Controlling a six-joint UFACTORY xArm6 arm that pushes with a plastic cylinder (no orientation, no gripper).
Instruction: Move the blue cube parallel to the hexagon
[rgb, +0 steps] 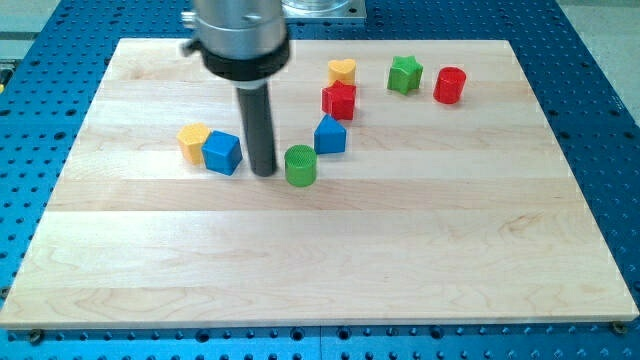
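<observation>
The blue cube (222, 152) sits on the wooden board at the view's left, touching a yellow hexagon-like block (193, 141) on its left. My tip (264, 172) stands on the board just right of the blue cube, between it and a green cylinder (300, 165). A small gap shows between the rod and the cube.
A blue triangular block (330, 135) lies right of the green cylinder. A red star-like block (339, 100), a yellow heart (342, 71), a green star (405, 75) and a red cylinder (450, 85) lie toward the view's top right. The board's edge (320, 322) borders a blue perforated table.
</observation>
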